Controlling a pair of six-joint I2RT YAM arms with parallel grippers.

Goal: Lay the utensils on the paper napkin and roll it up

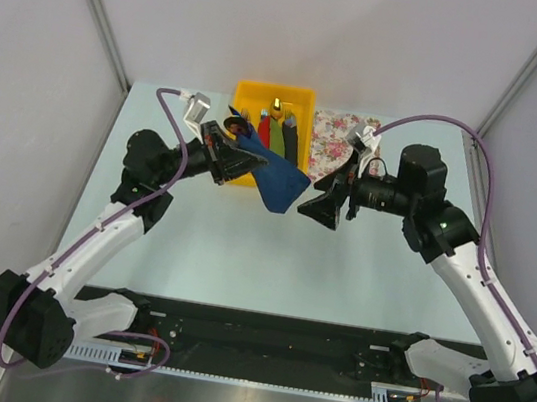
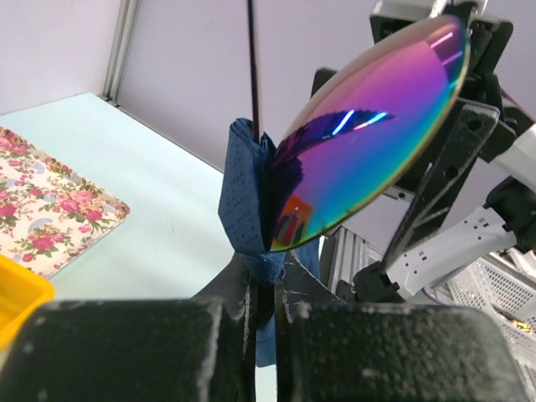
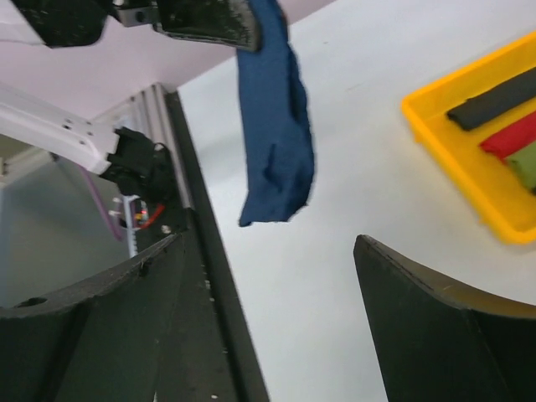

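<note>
Left gripper [image 2: 264, 285] fingers are clamped on one end of the rolled navy paper napkin [image 2: 243, 209]. The paper is thin with a fine dotted emboss. The roll hangs clear of the pale table [image 1: 241, 248], in front of the yellow plastic bin [image 1: 247, 92].

A spoon [image 2: 368, 142] pokes out of the roll: oval, mirror-polished bowl with a purple-blue-green sheen.

Right gripper [image 1: 321, 199] is beside the roll's free end, black fingers wide apart, holding nothing.

In the bin are red [image 1: 266, 125], green [image 1: 277, 134] and black [image 1: 289, 135] bundles. A floral mat [image 1: 335, 130] lies just right of the bin.

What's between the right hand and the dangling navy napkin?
Nothing: right wrist view shows only bare pale table between right hand and navy-blue paper napkin.
</note>
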